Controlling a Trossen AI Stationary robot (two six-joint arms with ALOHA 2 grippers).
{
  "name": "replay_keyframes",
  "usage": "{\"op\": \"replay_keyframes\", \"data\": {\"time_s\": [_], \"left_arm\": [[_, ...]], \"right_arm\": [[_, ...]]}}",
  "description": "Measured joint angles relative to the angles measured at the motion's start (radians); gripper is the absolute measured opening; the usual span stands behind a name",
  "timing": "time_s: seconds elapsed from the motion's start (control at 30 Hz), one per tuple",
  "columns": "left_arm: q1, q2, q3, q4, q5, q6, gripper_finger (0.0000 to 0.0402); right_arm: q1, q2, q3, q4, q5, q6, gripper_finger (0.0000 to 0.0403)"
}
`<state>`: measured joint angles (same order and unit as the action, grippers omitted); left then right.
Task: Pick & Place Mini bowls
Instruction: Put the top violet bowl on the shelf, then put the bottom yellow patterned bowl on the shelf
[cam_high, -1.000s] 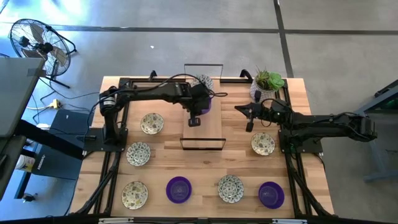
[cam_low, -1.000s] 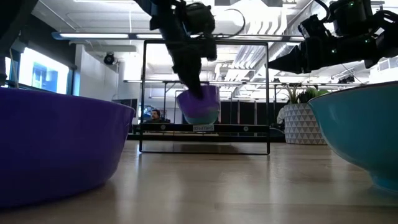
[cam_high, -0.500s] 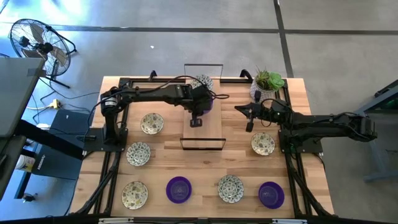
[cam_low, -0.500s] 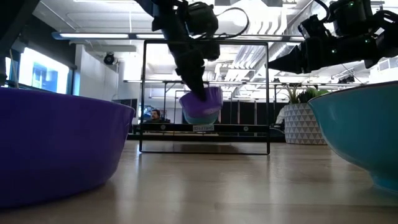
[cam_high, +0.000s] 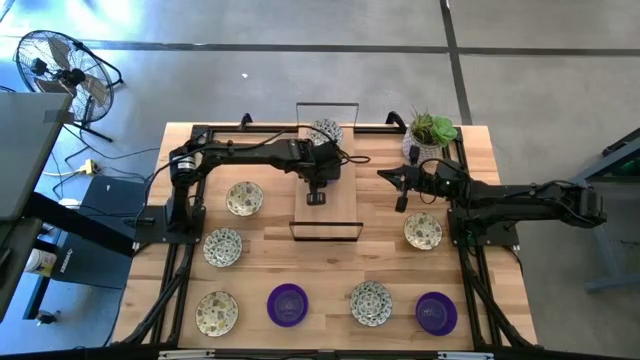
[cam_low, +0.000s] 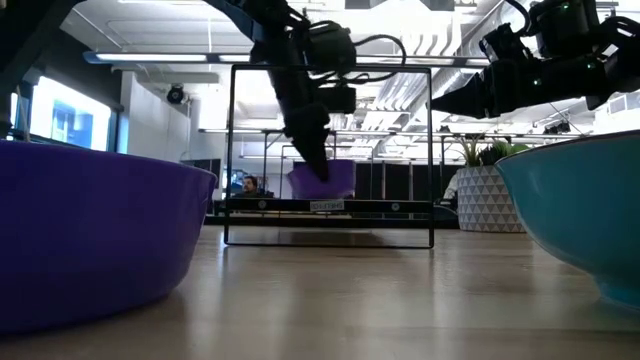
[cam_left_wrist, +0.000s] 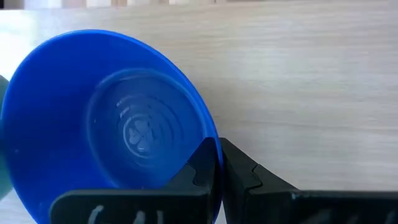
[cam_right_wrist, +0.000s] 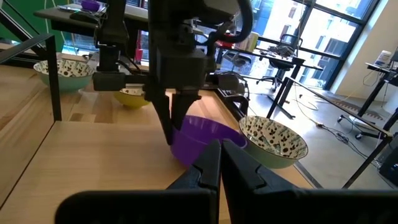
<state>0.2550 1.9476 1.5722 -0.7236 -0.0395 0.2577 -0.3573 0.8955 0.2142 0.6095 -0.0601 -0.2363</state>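
Note:
My left gripper (cam_high: 316, 190) hangs over the wooden board (cam_high: 340, 205) between the two black wire frames and is shut on a purple mini bowl (cam_low: 322, 180), which looks blue in the left wrist view (cam_left_wrist: 106, 118). The high view hides the bowl under the gripper. The bowl is low over the board; I cannot tell whether it touches it. A speckled bowl (cam_high: 325, 131) sits just beyond it and also shows in the right wrist view (cam_right_wrist: 273, 140). My right gripper (cam_high: 385, 176) is shut and empty, to the right of the board. My left gripper holds the purple bowl by its rim (cam_left_wrist: 216, 149), one finger inside the bowl (cam_left_wrist: 202, 165) and one outside (cam_left_wrist: 245, 174). The fingers come from above, pointing down (cam_low: 312, 140). The bowl hangs below them, tilted.
Speckled bowls lie at the left (cam_high: 244, 198), (cam_high: 222, 246), (cam_high: 216, 312), at the front (cam_high: 371, 303) and at the right (cam_high: 423, 231). Purple bowls (cam_high: 288, 304), (cam_high: 436, 312) sit near the front edge. A potted plant (cam_high: 432, 135) stands at the far right.
My left gripper has carried the purple bowl a little down, toward the board. The bowl has gone out of sight under the gripper in the high view.

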Motion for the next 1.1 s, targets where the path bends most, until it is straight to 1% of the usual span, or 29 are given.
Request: {"op": "replay_keyframes", "data": {"time_s": [0.4,0.6,0.7,0.8,0.93,1.03,1.1], "left_arm": [[0.000,-0.001,0.000,-0.030,0.054,-0.001,0.0005],[0.000,-0.001,0.000,-0.027,0.057,-0.026,0.0011],[-0.002,-0.001,0.000,-0.031,0.060,-0.027,0.0032],[-0.003,-0.001,0.017,-0.064,0.060,-0.027,0.0062],[-0.005,-0.002,0.041,-0.065,0.060,-0.027,0.0098],[-0.008,-0.002,0.063,-0.074,0.059,-0.021,0.0111],[-0.010,-0.002,0.092,-0.108,0.063,-0.019,0.0114]], "right_arm": [[0.000,0.000,0.000,0.000,0.000,0.000,0.0001],[0.000,0.000,0.000,0.000,0.000,0.000,0.0001],[0.000,0.000,0.000,0.000,0.000,0.000,0.0001],[0.000,0.000,0.000,0.000,0.000,0.000,0.0002],[0.000,0.000,0.000,0.000,0.000,0.000,0.0001],[0.000,0.000,0.000,0.000,0.000,0.000,0.0002],[0.000,0.000,0.000,0.000,0.000,0.000,0.0001]]}}
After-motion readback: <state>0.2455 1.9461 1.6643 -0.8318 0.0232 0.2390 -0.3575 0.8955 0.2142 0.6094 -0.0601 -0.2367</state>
